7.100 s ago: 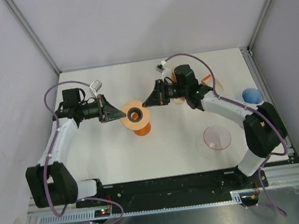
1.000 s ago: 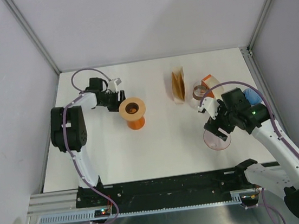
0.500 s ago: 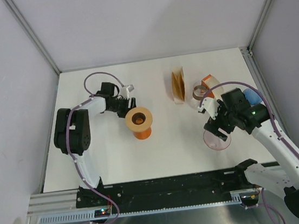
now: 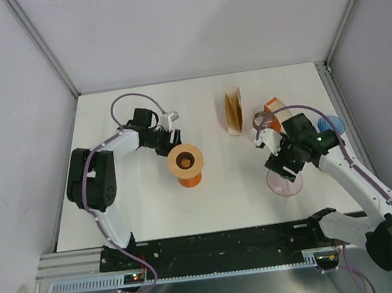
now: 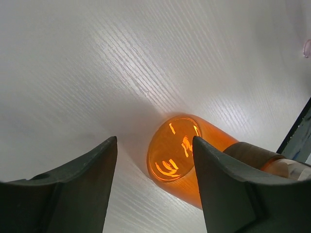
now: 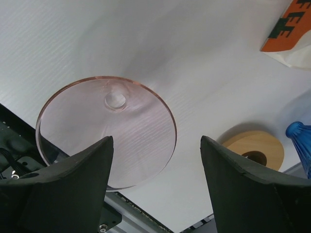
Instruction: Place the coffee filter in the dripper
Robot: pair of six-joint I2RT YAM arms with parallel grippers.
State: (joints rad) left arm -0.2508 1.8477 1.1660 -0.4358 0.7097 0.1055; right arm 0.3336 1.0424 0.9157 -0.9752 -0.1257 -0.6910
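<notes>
Left end effector (image 5: pixel 154 143) released, orange dripper (image 5: pixel 179 156) base ahead between spread fingers, likely to steady it. Right end effector (image 6: pixel 156 141) released, pink clear cone (image 6: pixel 97 130) beneath on desk (image 6: pixel 204 68).

drippers (image 4: pixel 186 162) (image 4: pixel 285 182) (image 4: pixel 337 123) 3 | filter stack (image 4: pixel 233 112) 1 | wooden ring (image 6: pixel 255 150) 1

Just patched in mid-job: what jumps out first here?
The orange dripper stands mid-table, with the left gripper open right beside it. The right gripper hangs open over a clear pink cone at front right. The filters stand on edge at the back.
</notes>
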